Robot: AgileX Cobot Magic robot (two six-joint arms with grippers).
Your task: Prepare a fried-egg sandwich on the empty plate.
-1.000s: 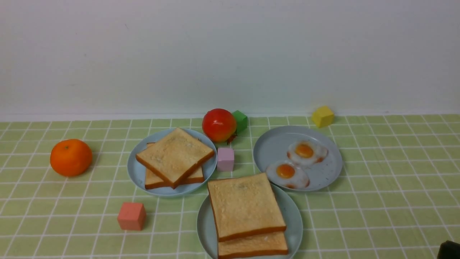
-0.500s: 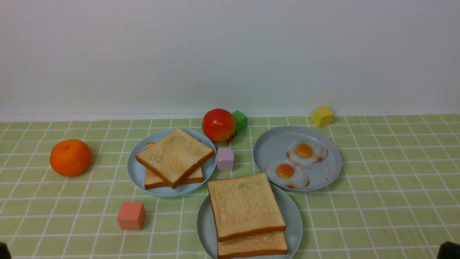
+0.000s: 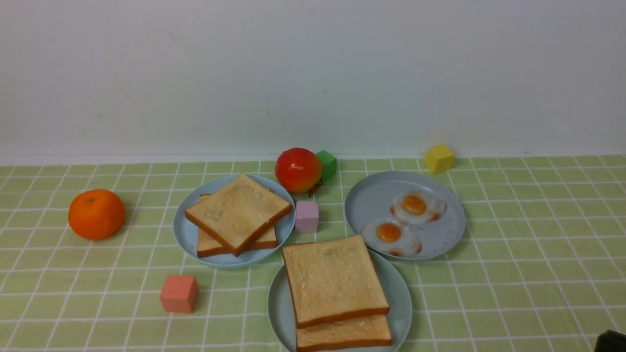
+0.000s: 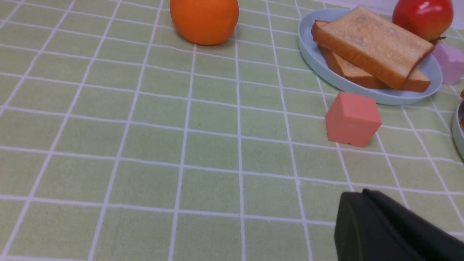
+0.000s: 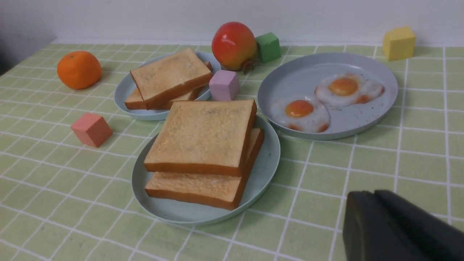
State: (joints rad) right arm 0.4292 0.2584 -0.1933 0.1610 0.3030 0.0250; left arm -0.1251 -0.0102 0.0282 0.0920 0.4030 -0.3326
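Note:
The fried-egg sandwich [image 3: 335,281] is two square toast slices stacked on the mint-teal plate [image 3: 400,293] at the front centre. It also shows in the right wrist view [image 5: 203,137] on the plate [image 5: 266,163]. Only a thin whitish trace shows between the slices, and the egg itself is hidden. My right gripper [image 5: 373,193] is shut and empty over the cloth to the right of the plate. It shows only as a dark corner in the front view [image 3: 611,341]. My left gripper [image 4: 362,192] is shut and empty, low over the cloth near the salmon cube [image 4: 352,119].
A blue-grey plate [image 3: 183,230] holds a leftover toast pile [image 3: 237,212]. Another plate [image 3: 371,200] holds two fried eggs [image 3: 391,237]. Around them are an orange [image 3: 96,213], a red fruit [image 3: 298,169], and pink [image 3: 306,216], green [image 3: 326,164], yellow [image 3: 439,158] and salmon [image 3: 179,293] cubes.
The dark tip of my left gripper, seen at the bottom left corner half a second ago, has left the front view. My right gripper has hardly moved. The food has not moved.

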